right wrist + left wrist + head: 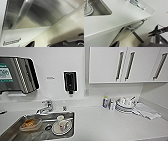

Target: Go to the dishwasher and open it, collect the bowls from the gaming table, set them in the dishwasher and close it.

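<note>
Tilting outward under the counter (121,18), the dishwasher (121,35) door's bar handle (136,26) runs along the counter edge.

My counter (105,124) white. Wall cabinets (125,64) white, long grey handles. Sink (15,127) shiny grey metal. Tap (46,107) silver. Tub in sink (30,124) see-through, orange-brown stuff inside. Soap box on wall (70,80) black with white edge. Towel box (17,73) silver and black, green label. Bottle (105,101) blue and white. Dishwasher (52,12) front brushed silver, silver bar handle (21,13). Floor (65,28) pale cream.
</note>
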Robot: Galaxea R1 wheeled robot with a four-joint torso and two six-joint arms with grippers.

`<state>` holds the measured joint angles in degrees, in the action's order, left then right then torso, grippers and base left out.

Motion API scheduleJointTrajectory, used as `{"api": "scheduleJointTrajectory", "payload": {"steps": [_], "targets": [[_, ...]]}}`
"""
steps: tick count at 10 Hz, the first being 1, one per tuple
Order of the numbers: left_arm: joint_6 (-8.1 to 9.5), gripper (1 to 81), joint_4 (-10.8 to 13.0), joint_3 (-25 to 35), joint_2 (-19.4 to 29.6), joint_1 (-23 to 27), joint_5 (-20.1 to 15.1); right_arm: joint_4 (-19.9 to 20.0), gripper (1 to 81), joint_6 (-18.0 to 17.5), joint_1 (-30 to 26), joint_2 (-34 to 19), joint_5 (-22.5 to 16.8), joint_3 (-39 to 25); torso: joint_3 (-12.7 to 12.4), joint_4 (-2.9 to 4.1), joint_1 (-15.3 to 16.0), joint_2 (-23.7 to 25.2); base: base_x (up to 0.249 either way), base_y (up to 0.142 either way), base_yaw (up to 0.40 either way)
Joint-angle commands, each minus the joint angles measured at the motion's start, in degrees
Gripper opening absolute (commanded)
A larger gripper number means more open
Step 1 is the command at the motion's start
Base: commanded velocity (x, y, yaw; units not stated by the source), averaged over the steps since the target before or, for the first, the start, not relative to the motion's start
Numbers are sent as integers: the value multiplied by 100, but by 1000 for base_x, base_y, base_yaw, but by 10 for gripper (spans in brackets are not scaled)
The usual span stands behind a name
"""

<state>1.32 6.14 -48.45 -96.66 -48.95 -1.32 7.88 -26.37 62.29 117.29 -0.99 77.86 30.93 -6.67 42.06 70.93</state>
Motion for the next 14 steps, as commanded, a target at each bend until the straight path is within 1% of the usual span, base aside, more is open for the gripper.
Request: {"api": "scheduleJointTrajectory", "payload": {"steps": [1,2,3,5,6,8,9,10,11,14], "targets": [[-17,811,62,195,252,513,-44,74,811,-624,-1134,-405,-780,-413,0,0,0,0,0,0,0],[-17,811,62,186,252,548,-53,65,811,-879,-1363,-440,-1070,-554,0,0,0,0,0,0,0],[-17,811,62,186,243,574,-44,56,811,-1151,-1574,-449,-1167,-589,0,0,0,0,0,0,0],[-18,811,62,177,225,680,-53,56,811,-1817,-1881,-422,-1359,-589,2,0,0,0,0,0,0],[-17,811,45,177,216,706,-44,47,811,-2065,-2049,-414,-1483,-598,2,0,0,0,0,0,0],[-17,811,45,143,173,715,-44,47,811,-2441,-2251,-361,-1641,-511,2,0,0,0,0,0,0],[-17,811,45,125,155,715,-53,21,811,-2751,-2269,-291,-1641,-352,2,0,0,0,0,0,0],[-17,811,54,133,155,715,-53,4,811,-2962,-2287,-194,-1650,-176,2,0,0,0,0,0,0],[-17,811,54,133,146,715,-53,-5,811,-3041,-2322,-36,-1659,44,2,0,0,0,0,0,0],[-26,811,62,133,111,715,-62,-14,811,-3041,-2365,571,-1764,720,5,0,0,0,0,0,0]]}}
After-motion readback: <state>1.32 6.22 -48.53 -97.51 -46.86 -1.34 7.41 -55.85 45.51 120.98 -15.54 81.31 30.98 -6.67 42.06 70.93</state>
